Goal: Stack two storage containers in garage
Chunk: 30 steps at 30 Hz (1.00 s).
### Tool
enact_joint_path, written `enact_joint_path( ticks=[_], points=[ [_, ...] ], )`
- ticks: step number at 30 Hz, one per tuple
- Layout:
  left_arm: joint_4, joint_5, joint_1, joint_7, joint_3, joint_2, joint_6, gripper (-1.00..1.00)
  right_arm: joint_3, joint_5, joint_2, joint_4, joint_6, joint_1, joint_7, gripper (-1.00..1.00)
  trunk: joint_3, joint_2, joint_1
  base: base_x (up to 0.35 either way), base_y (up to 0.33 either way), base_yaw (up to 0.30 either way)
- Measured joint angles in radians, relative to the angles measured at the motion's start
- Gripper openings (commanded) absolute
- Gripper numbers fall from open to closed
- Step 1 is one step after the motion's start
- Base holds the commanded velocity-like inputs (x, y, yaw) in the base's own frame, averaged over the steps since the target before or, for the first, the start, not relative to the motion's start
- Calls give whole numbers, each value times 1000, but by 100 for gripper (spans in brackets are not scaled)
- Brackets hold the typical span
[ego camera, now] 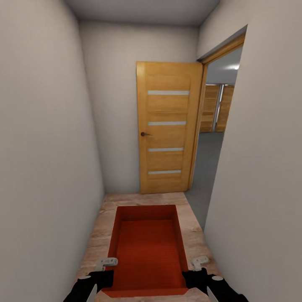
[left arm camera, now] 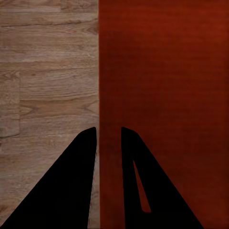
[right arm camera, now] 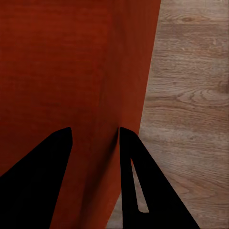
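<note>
Orange-red open-topped rectangular storage bin [ego camera: 147, 247] held above light wood plank floor [ego camera: 191, 235] in narrow white-walled corridor, facing light wooden door with frosted strips [ego camera: 167, 126]. Left end effector [left arm camera: 109, 131] nearly closed, pinching bin's left thin wall. Right end effector [right arm camera: 95, 131] narrowly parted, clamped across right wall; grey floor [ego camera: 207, 167] beyond doorway at right.

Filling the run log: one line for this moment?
place: hallway, wooden door open | carried: storage container | left gripper: shut on left wall | right gripper: shut on right wall
</note>
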Motion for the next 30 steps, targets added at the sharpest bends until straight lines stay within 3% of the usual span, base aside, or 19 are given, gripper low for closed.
enact_joint_path(
  ticks=[11, 30],
  points=[
    [0, -1, 0, 0, 0, 0, 0, -100, 0, 0, 0, 0, 0, 0, 0, -100, 0, 0, 0, 296, 149, 0],
    [0, 0, 0, 0, 0, 0, 0, -100, 0, 0, 0, 0, 0, 0, 0, -100, 0, 0, 0, 321, 6, 0]
  ],
)
